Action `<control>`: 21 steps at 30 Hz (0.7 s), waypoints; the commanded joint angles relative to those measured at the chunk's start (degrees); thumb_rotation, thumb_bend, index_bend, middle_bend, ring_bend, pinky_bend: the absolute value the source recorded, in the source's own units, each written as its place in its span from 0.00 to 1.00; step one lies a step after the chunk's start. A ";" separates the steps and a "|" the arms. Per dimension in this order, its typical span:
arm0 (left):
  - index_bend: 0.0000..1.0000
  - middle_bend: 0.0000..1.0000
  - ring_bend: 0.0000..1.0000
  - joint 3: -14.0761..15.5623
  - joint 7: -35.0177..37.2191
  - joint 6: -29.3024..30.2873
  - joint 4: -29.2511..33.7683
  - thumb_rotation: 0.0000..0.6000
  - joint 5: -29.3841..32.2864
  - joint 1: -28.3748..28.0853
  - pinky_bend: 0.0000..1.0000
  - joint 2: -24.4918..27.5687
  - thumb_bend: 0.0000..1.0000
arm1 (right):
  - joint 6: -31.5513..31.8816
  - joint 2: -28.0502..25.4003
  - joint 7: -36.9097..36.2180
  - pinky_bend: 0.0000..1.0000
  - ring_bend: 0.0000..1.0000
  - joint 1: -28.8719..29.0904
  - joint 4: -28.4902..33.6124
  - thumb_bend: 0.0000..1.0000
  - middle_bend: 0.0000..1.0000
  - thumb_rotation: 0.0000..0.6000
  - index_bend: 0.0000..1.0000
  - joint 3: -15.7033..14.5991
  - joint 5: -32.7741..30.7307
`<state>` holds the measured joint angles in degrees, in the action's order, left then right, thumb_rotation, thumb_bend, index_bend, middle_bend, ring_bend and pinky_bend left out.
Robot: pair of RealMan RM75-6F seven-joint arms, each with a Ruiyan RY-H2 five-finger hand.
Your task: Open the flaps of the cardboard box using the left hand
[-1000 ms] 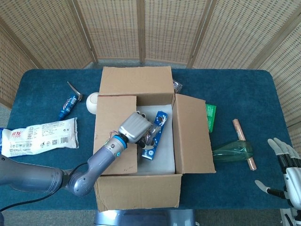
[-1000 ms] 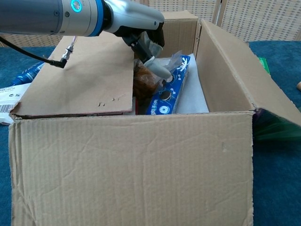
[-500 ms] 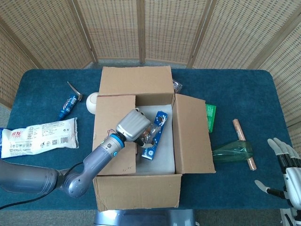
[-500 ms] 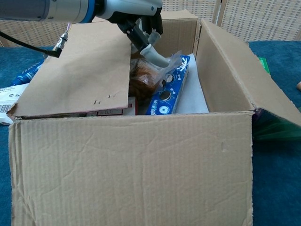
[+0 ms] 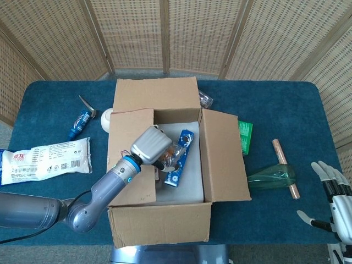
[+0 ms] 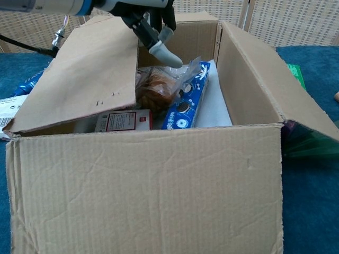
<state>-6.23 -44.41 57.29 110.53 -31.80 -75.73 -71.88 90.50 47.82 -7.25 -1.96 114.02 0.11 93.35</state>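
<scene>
The left hand (image 6: 151, 24) is cut off by the chest view's top edge, so whether it has a grip on the flap (image 6: 90, 74) cannot be told. The right hand (image 5: 333, 201) is clipped at the head view's right edge. The white packet (image 5: 47, 159) is cropped at the left edge.

Plain brown cardboard box (image 5: 165, 225) on a deep teal-blue worktop (image 5: 275, 99) — inside, a blue packet (image 5: 179, 157) with white markings; beside it, a translucent green bottle (image 5: 270, 178) and a copper-coloured tube (image 5: 286, 160).
</scene>
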 commanded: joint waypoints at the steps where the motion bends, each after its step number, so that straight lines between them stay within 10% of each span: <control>1: 0.66 0.82 0.50 -0.32 0.60 0.47 1.26 0.50 -0.71 0.56 0.41 1.51 0.00 | 0.01 0.04 0.15 0.00 0.00 0.00 0.03 0.00 0.00 1.00 0.00 -0.01 0.05; 21: 0.66 0.82 0.51 -1.23 6.06 1.93 14.20 0.48 -10.28 7.96 0.43 21.73 0.00 | 0.21 0.22 0.98 0.00 0.00 -0.17 0.51 0.00 0.00 1.00 0.00 -0.39 1.05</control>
<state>-7.31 -39.16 59.35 123.70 -41.03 -68.72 -51.47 90.71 48.03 -6.27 -2.14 114.52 -0.29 94.40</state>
